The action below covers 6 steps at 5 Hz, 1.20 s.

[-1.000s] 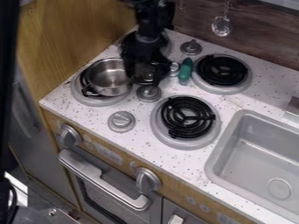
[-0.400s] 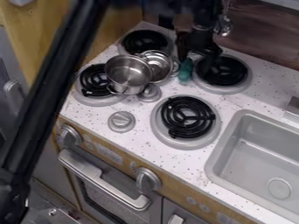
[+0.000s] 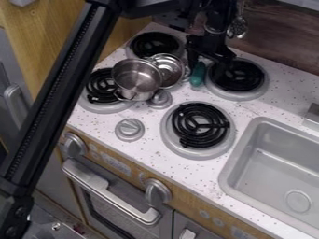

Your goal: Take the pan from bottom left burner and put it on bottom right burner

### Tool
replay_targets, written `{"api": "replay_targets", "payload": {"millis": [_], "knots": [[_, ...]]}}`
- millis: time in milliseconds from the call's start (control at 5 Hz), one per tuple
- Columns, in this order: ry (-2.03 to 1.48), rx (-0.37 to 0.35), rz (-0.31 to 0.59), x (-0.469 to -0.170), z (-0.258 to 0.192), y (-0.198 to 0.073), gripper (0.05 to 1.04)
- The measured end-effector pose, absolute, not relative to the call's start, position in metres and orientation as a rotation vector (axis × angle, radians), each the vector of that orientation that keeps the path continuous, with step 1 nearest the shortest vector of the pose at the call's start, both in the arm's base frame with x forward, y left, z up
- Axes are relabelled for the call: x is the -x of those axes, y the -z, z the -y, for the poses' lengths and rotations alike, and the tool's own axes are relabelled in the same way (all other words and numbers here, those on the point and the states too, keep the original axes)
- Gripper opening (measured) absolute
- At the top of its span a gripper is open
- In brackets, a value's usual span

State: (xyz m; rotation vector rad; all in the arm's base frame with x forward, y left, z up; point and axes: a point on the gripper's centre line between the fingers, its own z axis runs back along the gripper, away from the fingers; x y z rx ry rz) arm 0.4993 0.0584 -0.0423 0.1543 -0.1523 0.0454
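Down and left of the spread, empty end effector [image 3: 211,63] sits the pan [image 3: 135,78].

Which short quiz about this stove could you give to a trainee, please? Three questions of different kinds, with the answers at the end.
1. Choose one: Which burner is nearest to the pan?
A) top right
B) bottom right
C) bottom left

2. True or false: A small green thing lies just left of the top right burner.

3. Fill in the number: The stove top has ___ burners.

Key:
1. C. The pan sits at the right side of the bottom left burner.
2. True.
3. Four.
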Motion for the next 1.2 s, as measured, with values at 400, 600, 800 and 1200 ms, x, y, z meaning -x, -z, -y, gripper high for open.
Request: {"api": "replay_targets", "payload": {"millis": [400,600,800,1200], "knots": [[-0.120,-0.153,0.102,-0.488,-0.086,0.046,0.969],[-0.132,-0.123,0.055,-0.477,-0.082,0.056,0.775],[-0.122,-0.112,0.005,-0.466,-0.074,0.065,0.692],[-0.086,-0.132,-0.028,-0.450,-0.069,0.074,0.972]]}}
